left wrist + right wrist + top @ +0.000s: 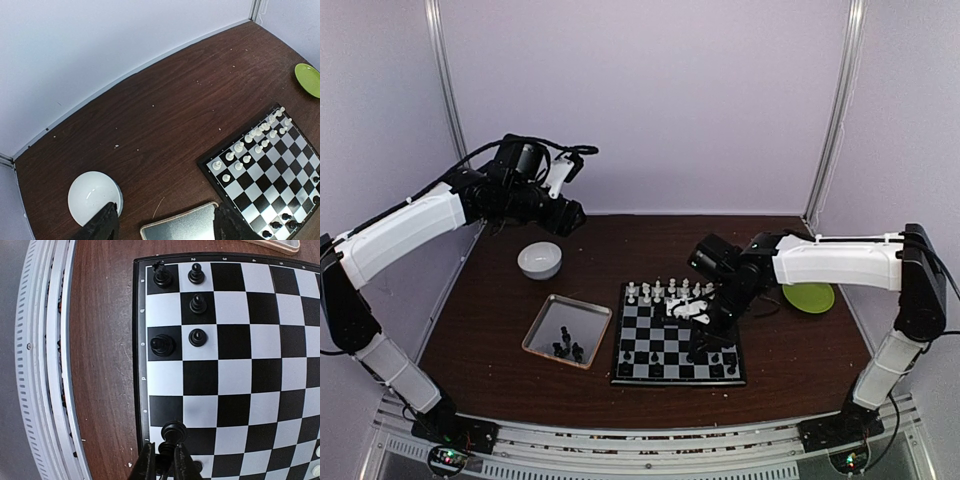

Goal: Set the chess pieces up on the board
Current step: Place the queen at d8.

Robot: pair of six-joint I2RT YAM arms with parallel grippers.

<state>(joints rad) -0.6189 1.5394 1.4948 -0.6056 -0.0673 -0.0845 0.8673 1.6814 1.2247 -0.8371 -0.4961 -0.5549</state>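
The board (665, 335) lies mid-table, with white chess pieces (665, 291) along its far rows and a few black ones (722, 363) on the near rows. My right gripper (164, 460) is shut on a black piece (173, 436) that hangs tilted over the board (240, 365) at its near edge. Several black pieces (198, 303) stand on squares further along that edge. More black pieces (568, 345) lie in the silver tray (542, 325). High over the table's back left, my left gripper (165, 222) stands open and holds nothing.
A white bowl (539, 260) sits behind the tray. A green plate (810, 297) lies right of the board, under the right arm. The left wrist view shows the bowl (92, 195), the tray (185, 227) and the board's white rows (250, 137). A metal rail (45, 365) runs along the table's near edge.
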